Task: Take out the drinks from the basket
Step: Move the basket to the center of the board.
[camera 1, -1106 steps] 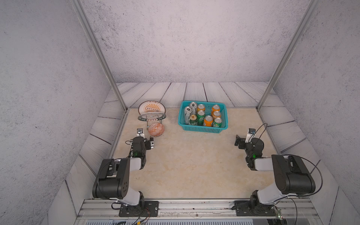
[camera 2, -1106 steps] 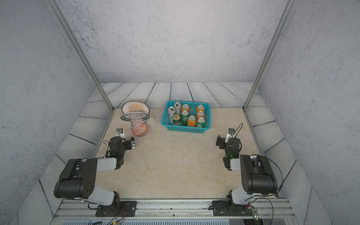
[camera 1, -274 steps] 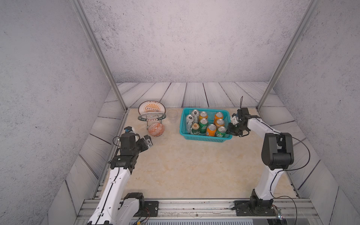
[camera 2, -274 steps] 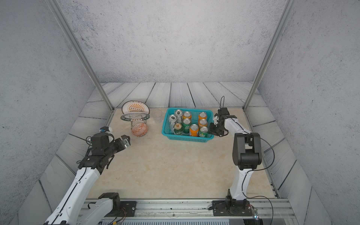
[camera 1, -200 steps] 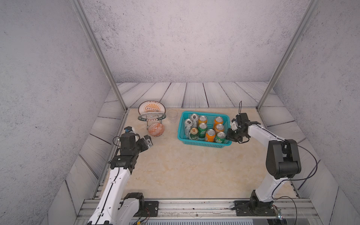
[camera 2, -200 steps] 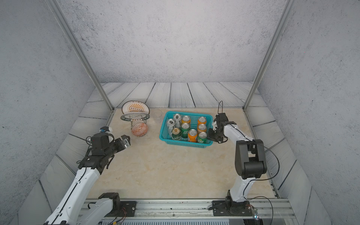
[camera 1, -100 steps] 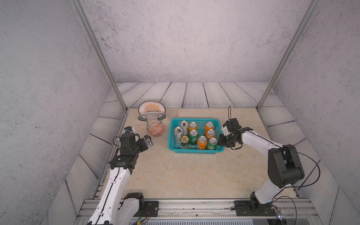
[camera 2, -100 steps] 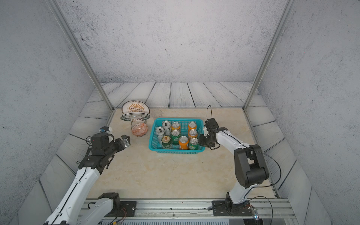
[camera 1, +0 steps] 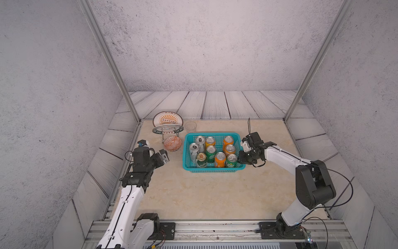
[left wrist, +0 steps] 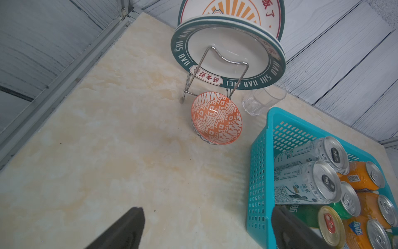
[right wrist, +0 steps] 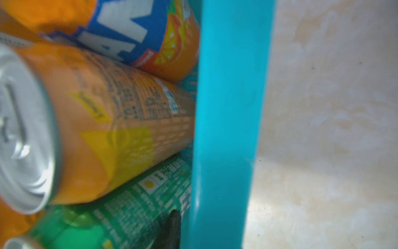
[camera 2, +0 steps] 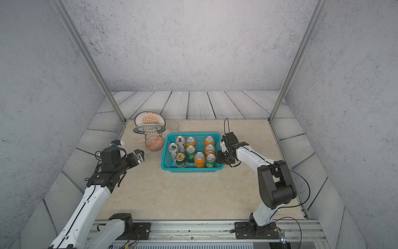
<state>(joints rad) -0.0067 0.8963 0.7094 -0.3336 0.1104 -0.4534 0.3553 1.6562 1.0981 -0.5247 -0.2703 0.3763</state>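
Nothing removed: all nine cans (camera 1: 211,152) sit in basket (camera 1: 213,170); left gripper (camera 1: 164,157) jaws wide, empty; right gripper (camera 1: 240,159) at basket rim, jaws cannot be judged.

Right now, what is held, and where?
Left gripper: nothing, open. Right gripper straddles the basket's right wall near its front corner; whether it grips cannot be told.

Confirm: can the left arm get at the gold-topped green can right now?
Probably yes. The left tool is open beside the basket; the gold-topped green can stands in the nearest corner, top exposed. Sideways the basket blocks it, but from above looks free.
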